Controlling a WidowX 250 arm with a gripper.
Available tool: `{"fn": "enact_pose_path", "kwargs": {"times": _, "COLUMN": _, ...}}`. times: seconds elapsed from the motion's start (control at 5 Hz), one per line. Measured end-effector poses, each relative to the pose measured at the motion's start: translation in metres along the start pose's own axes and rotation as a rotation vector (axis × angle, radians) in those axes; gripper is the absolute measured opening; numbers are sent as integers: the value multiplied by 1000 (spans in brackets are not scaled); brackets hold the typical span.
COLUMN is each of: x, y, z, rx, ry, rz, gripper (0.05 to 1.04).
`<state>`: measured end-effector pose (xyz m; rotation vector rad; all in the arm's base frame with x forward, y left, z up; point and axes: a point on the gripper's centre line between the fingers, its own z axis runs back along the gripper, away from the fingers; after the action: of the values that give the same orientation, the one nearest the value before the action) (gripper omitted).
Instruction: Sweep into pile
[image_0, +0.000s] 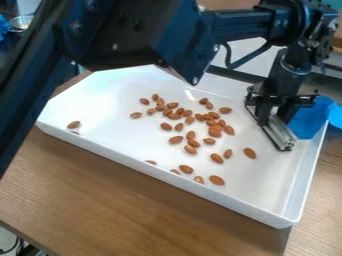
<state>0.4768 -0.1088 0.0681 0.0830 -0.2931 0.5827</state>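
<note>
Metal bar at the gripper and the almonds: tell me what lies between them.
Nothing but bare floor of the white tray lies between the metal bar and the almonds, in the camera view.

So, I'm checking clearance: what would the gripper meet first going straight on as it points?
The gripper points down, so the long silver metal bar it holds would probably meet the floor of the shallow white tray first. No brown almonds seem to lie in that line, though depth is unclear.
</note>
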Motion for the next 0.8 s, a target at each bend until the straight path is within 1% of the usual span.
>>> {"fn": "enact_pose_path", "kwargs": {"times": 0.4, "x": 3, "y": 10, "z": -3, "rx": -19, "ry": 11, "rz": -8, "gripper": 408}}
{"fn": "enact_pose_path", "kwargs": {"times": 0.8, "x": 7, "y": 46, "z": -7, "rx": -56, "ry": 7, "rz": -31, "gripper": 380}}
